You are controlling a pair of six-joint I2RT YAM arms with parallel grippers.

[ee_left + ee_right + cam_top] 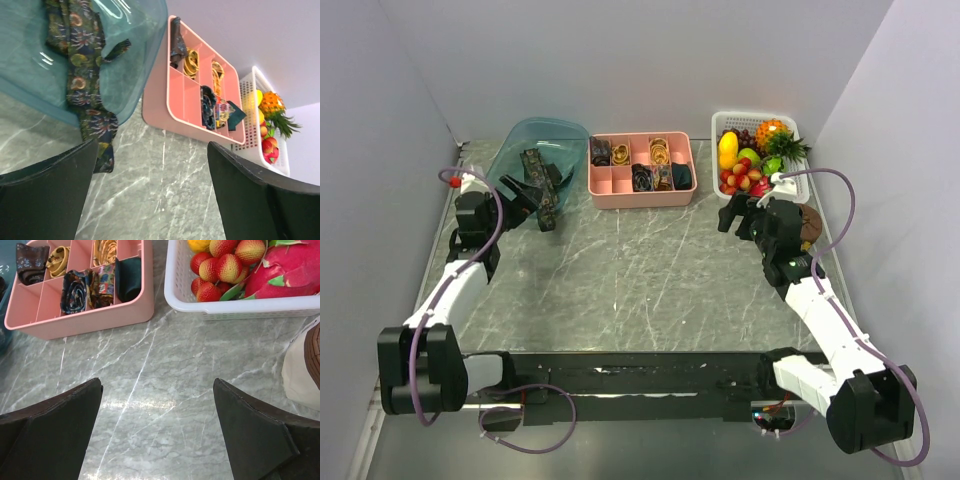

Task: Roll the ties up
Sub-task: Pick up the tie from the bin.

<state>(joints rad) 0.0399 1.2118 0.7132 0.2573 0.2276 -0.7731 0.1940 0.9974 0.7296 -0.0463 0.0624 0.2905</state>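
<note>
A long dark tie (544, 195) with a leafy gold-green pattern hangs out of a tipped teal bin (555, 135) onto the table. In the left wrist view the tie (82, 85) drapes over the bin's rim (135, 95), its end on the marble. My left gripper (523, 192) is open and empty right beside the tie; its tips (152, 145) are above bare table. A pink divided tray (640, 200) holds several rolled ties, including a dark brown one (30, 262), a gold one (59, 257) and a navy one (75, 290). My right gripper (732, 213) is open and empty (157, 382).
A white basket (720, 125) of fruit stands at the back right, with its rim (240, 307) close ahead of the right gripper. A brown and white object (809, 226) sits beside the right wrist. The pink tray also shows in the left wrist view (160, 100).
</note>
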